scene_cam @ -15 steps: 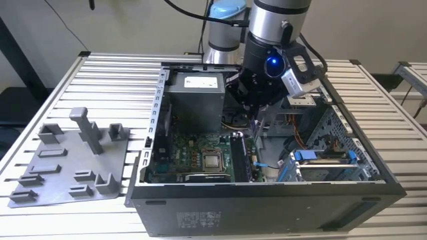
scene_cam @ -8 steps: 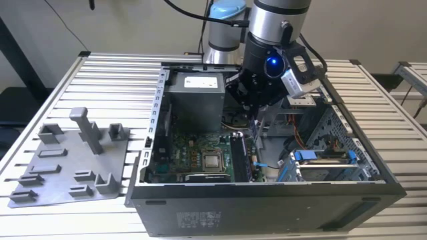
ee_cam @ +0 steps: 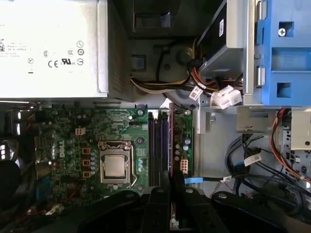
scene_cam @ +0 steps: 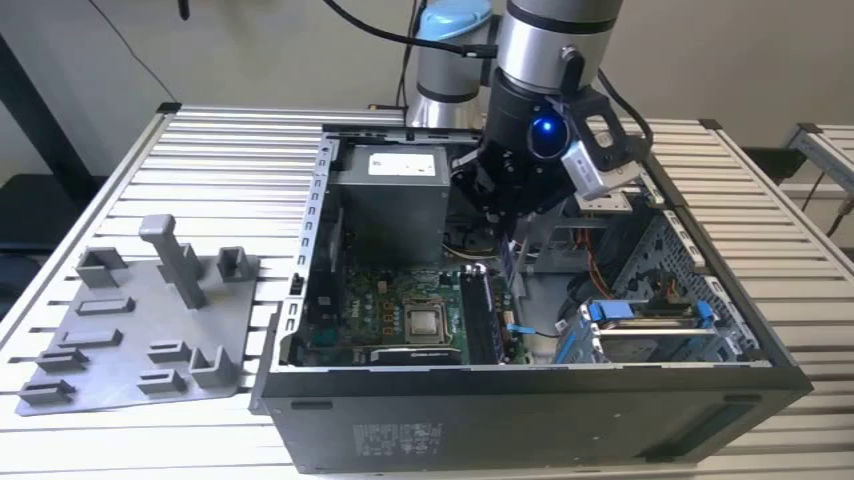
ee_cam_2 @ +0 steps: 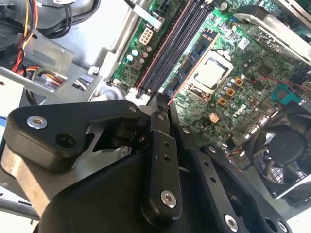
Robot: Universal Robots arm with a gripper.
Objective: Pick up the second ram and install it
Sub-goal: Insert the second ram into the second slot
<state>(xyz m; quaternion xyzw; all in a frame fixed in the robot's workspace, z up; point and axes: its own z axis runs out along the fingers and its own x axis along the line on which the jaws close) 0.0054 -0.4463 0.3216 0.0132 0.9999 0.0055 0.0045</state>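
Now clenched on the second ram [scene_cam: 513,262], at its upper end: end effector [scene_cam: 510,222], low inside the open computer case [scene_cam: 534,410] on the slatted bench [scene_cam: 227,160]. Held upright and edge-on, over the memory slots [ee_cam: 159,145] of the motherboard [ee_cam: 63,131], beside the processor socket [ee_cam: 115,166]. Cannot tell whether touching the slots or just above them.

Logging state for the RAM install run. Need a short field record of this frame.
gripper: down inside the open computer case, jaws closed on the second ram
second ram: held on edge over the memory slots; does not look seated
grey tray: on the table, to the exterior view's left of the case
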